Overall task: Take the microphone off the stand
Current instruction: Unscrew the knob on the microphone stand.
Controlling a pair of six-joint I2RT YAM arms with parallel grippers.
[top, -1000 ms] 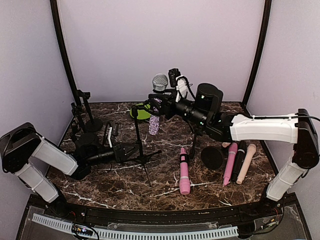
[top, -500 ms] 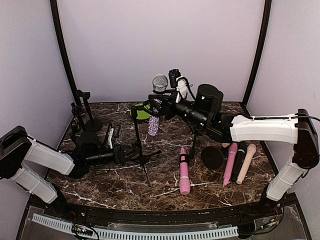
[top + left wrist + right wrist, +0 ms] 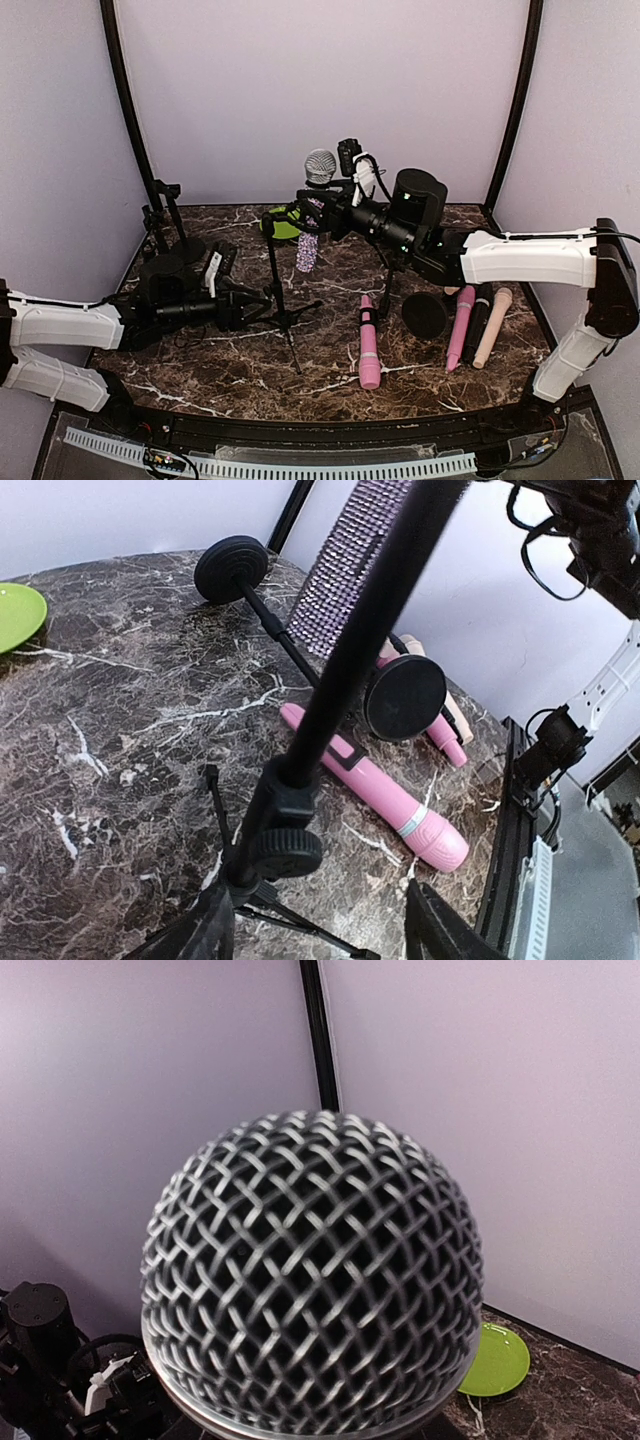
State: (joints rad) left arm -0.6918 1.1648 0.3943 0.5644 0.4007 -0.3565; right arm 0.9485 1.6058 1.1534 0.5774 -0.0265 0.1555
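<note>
At the stand [image 3: 276, 268] top — microphone [image 3: 320, 166], right fingers [image 3: 322, 210] clamped on its handle; left fingers [image 3: 438, 932] apart astride the pole's foot. Hazard: unbraced stand tips if the microphone snags.

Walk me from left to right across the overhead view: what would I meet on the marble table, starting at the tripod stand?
Tripod microphone stand → large pink microphone → round black disc → slim pink microphone → black microphone → beige microphone.
</note>
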